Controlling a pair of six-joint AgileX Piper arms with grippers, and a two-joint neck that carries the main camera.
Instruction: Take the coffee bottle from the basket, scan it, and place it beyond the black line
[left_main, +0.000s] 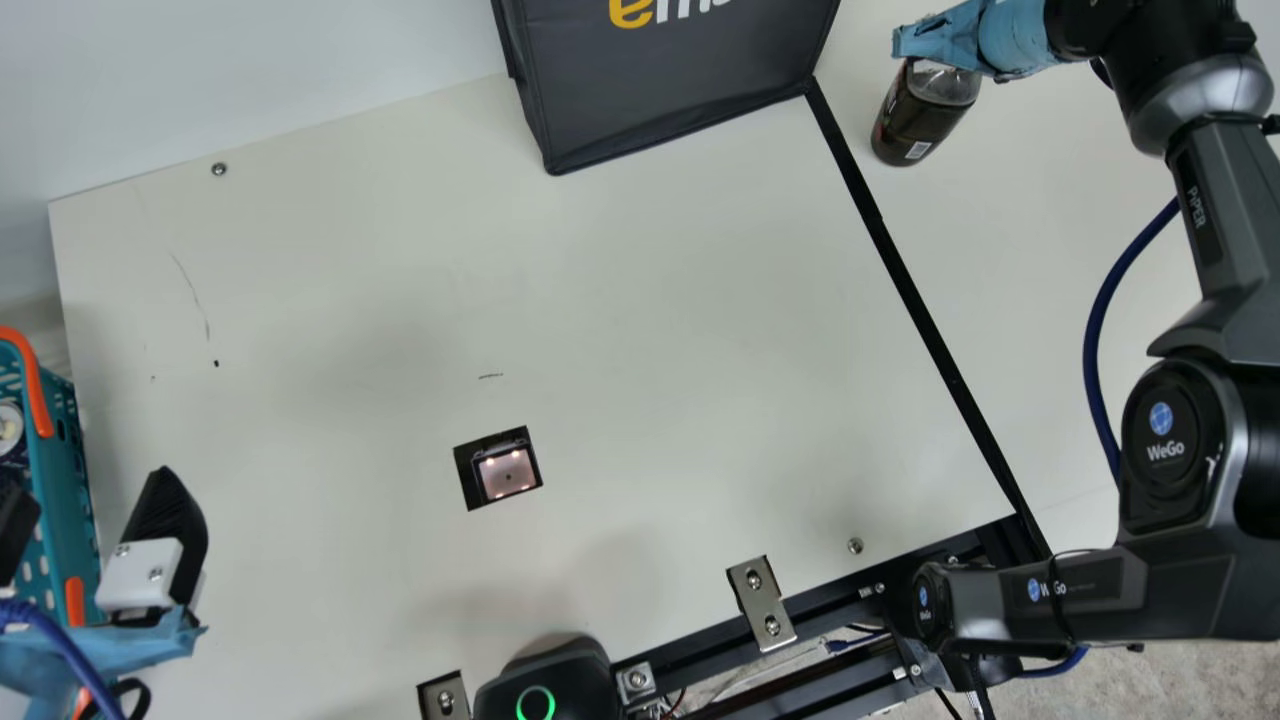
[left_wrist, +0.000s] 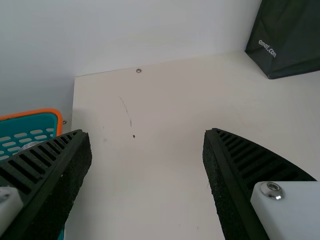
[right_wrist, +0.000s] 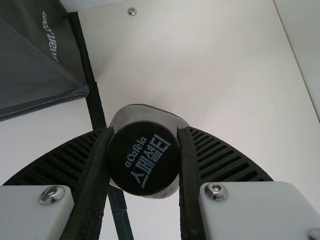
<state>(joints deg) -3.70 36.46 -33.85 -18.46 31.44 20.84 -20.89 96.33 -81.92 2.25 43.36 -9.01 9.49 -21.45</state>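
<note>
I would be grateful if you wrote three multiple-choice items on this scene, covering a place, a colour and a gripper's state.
1. In the main view, where is the coffee bottle relative to the black line?
A) Left of it
B) Right of it
C) Lying across it

2. What colour are the walls of the basket?
A) White
B) Yellow
C) Teal

3. What is the state of the right gripper?
A) Closed on the bottle
B) Open, with nothing between its fingers
C) Shut, with nothing between its fingers

Answers:
1: B, since the main view shows the whole visible bottle to the right of the line.
2: C, since both the main view and left wrist view show teal walls, with orange only on rim or handle parts.
3: A, since the right wrist view shows a finger against each side of the dark cap.
</note>
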